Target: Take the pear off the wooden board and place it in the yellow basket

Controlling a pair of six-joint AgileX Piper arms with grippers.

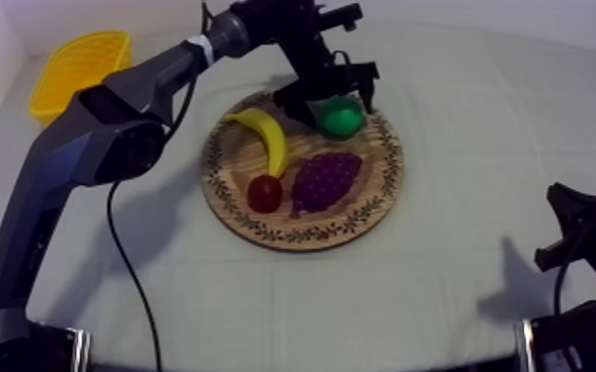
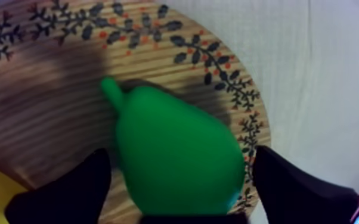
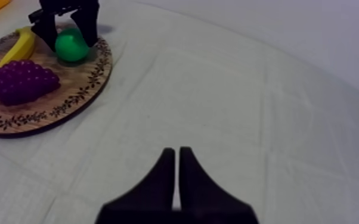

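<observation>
The green pear [image 1: 341,118] lies at the back right of the round wooden board [image 1: 376,188]. My left gripper [image 1: 334,104] is down over it, open, with one black finger on each side of the pear. In the left wrist view the pear [image 2: 176,161] sits between the fingers [image 2: 68,193], with only thin gaps beside it, resting on the board [image 2: 50,107]. The yellow basket [image 1: 79,64] stands at the far left of the table. My right gripper [image 3: 177,158] is shut on nothing, low at the right side [image 1: 569,230].
On the board also lie a banana [image 1: 265,137], a bunch of purple grapes [image 1: 326,180] and a small red fruit [image 1: 264,193]. From the right wrist view the left gripper [image 3: 68,24] stands over the pear [image 3: 71,46]. Bare cloth lies between board and basket.
</observation>
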